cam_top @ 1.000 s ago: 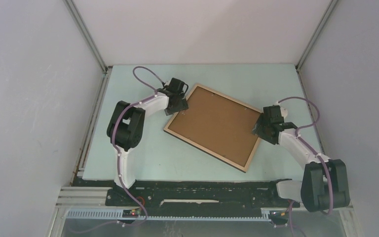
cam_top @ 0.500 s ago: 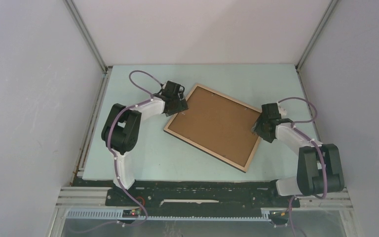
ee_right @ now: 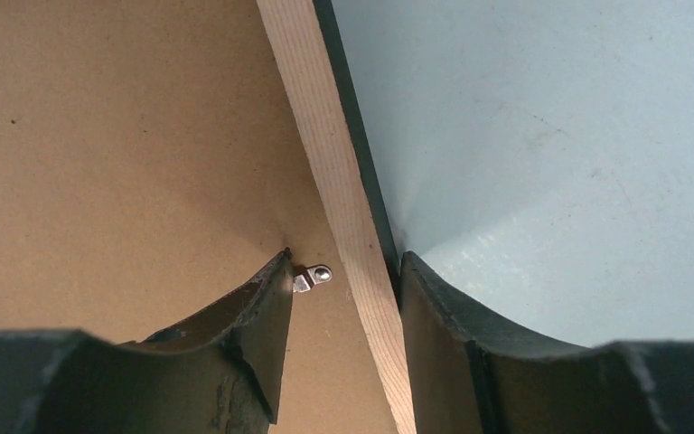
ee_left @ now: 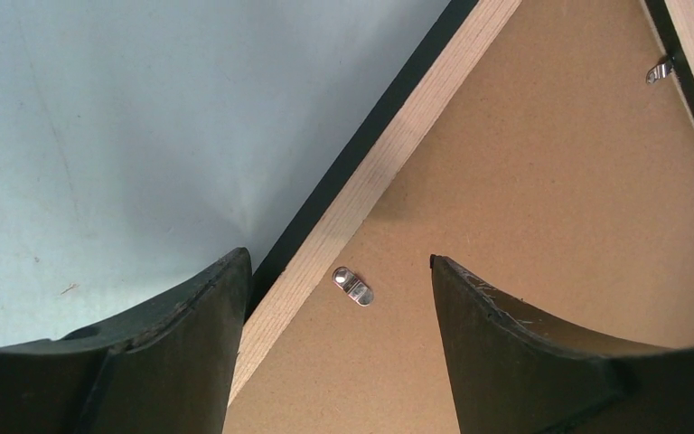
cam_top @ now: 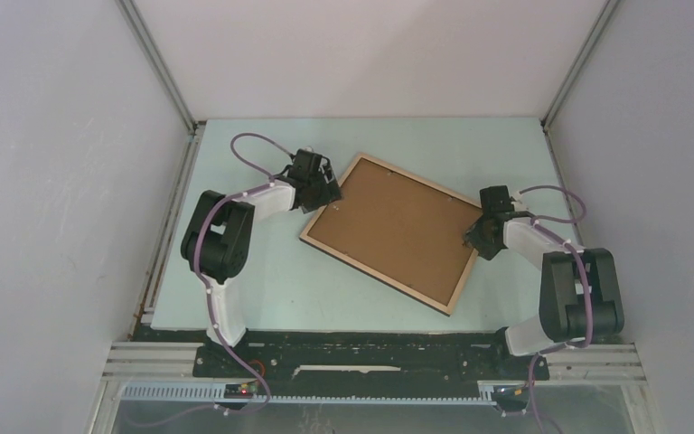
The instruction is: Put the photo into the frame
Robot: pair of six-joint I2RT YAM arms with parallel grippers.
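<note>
The frame lies back side up in the middle of the table, its light tan rim around a brown backing board. The photo is out of view. My left gripper is open at the frame's upper left edge. In the left wrist view, the left gripper straddles the rim over a metal clip. My right gripper is closing at the frame's right edge. In the right wrist view, the right gripper straddles the rim, and its left finger touches a clip.
The table is pale green, with grey walls close on the left, back and right. Another clip sits at the board's far edge in the left wrist view. A black rail runs along the near edge.
The right gripper has come down closer onto the frame's edge. The left gripper has shifted slightly left. The frame has not moved.
</note>
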